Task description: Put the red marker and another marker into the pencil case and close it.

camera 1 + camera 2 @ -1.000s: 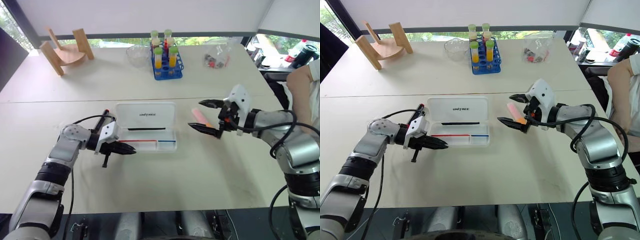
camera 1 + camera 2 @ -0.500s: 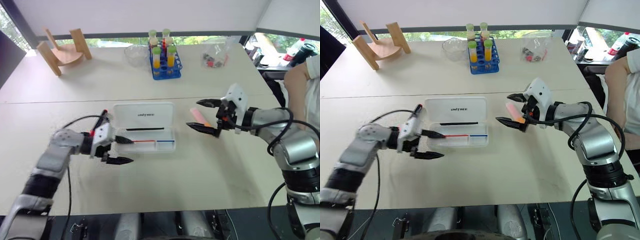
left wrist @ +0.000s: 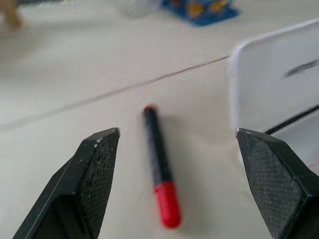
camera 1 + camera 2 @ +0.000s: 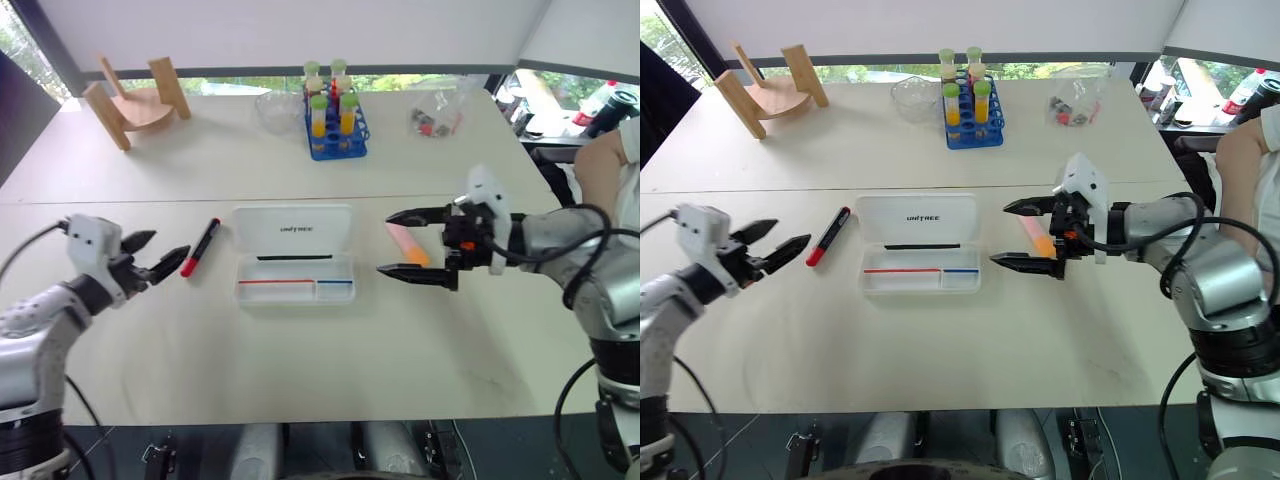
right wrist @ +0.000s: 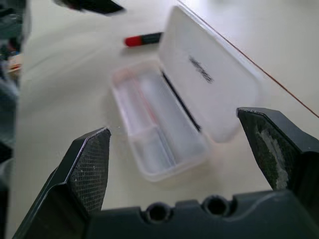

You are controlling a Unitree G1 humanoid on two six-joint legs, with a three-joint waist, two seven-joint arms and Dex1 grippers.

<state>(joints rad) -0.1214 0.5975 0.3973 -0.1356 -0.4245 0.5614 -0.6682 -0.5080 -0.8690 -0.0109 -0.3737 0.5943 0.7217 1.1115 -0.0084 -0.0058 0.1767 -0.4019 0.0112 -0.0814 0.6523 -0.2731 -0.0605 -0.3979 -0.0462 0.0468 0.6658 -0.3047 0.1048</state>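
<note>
The pencil case (image 4: pixel 292 228) lies open at the table's centre, its lid flat behind the tray, which holds thin red and blue lines. The red marker (image 4: pixel 200 247) rests on the table just left of the case, red end nearest me. My left gripper (image 4: pixel 168 243) hovers open left of the marker, apart from it; its wrist view has the marker (image 3: pixel 159 184) between the spread fingers. The pale pink highlighter with an orange end (image 4: pixel 408 243) lies right of the case. My right gripper (image 4: pixel 386 244) stands open, pointing left, its fingers spread above and below the highlighter in view.
At the back stand a blue rack of tubes (image 4: pixel 335 125), a glass bowl (image 4: pixel 275 108), a wooden stand (image 4: pixel 135 100) and a clear bag (image 4: pixel 435 115). A person's arm (image 4: pixel 600 165) shows at the right edge. A seam crosses the table behind the case.
My left gripper opened and drew away to the left, leaving the red marker lying on the table beside the case. The right gripper pulled back slightly and stayed open.
</note>
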